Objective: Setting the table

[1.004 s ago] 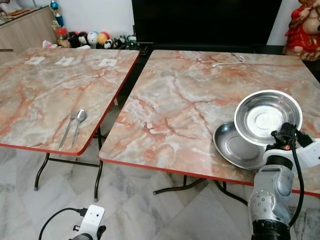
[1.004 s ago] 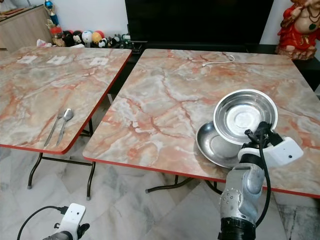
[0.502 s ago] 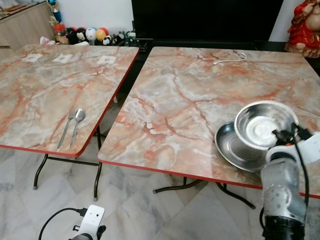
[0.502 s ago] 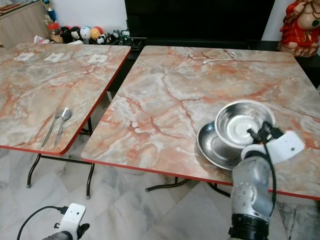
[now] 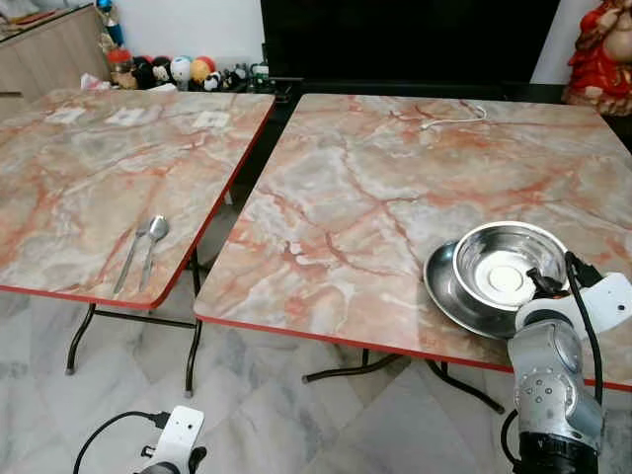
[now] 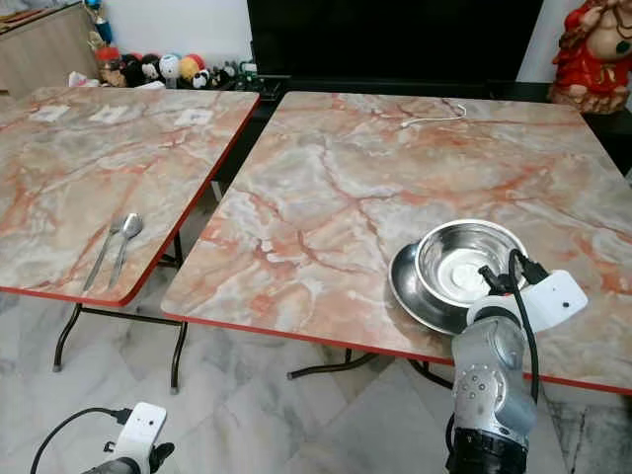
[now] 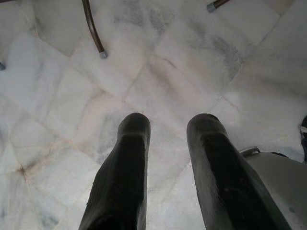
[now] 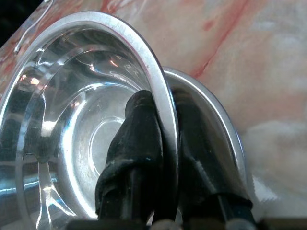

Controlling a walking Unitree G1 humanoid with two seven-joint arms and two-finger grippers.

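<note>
Steel bowl [image 5: 506,276] being lowered onto plate [image 5: 449,291], rim pinched by right gripper [image 8: 165,158]; spoon [image 5: 153,242], fork [image 5: 131,255] unplaced on other counter [image 5: 59,188].

Right surface [image 5: 395,197], marble-patterned with a red edge: a steel bowl [image 5: 504,275] is held just above a steel plate [image 5: 446,288] near the front edge. The right pincer [image 5: 546,287] is at the bowl's near rim. Left surface [image 5: 89,178]: a spoon [image 5: 154,242] and fork [image 5: 130,259] lie side by side.
</note>
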